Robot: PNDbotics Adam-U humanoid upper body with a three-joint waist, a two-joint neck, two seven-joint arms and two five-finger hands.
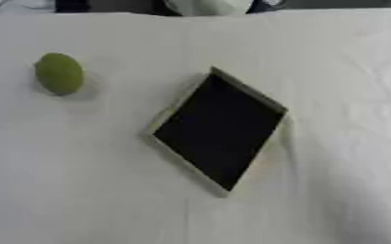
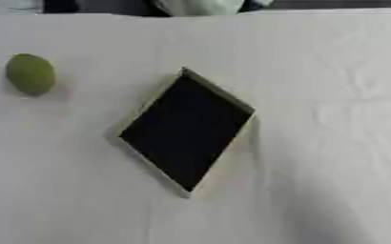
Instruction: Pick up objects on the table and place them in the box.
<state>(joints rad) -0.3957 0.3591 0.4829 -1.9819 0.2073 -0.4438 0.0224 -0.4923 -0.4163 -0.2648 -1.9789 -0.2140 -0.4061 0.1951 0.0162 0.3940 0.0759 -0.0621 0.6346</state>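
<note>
Box (image 1: 218,131) and green object (image 1: 58,73) share a tabletop (image 1: 82,190) draped in white cloth, and both eye views show nearly the same arrangement. Largest of all is the tabletop itself, which fills almost the whole of each view; its cloth is mostly smooth on the left and gathers into soft wrinkles toward the right side. Along the far edge a narrow dark strip shows, with a pale rounded shape just beyond the table's edge that cannot be made out.

Next in size, the box sits near the middle of the tabletop, a little right of centre in the left eye view. It is a shallow rectangular container with a dark, nearly black interior and a thin, pale rim. It lies turned at an angle, so that one corner points toward the far edge and the opposite corner toward the near edge. Nothing can be seen lying inside it.

Smallest is the green object, a rounded, slightly oval yellow-green thing like a small fruit. It rests on the cloth at the far left, well apart from the box, and casts a faint shadow on the cloth beside it.

Neither robot hand appears in either view, so whether each is released, clenched or grasping anything cannot be told.
</note>
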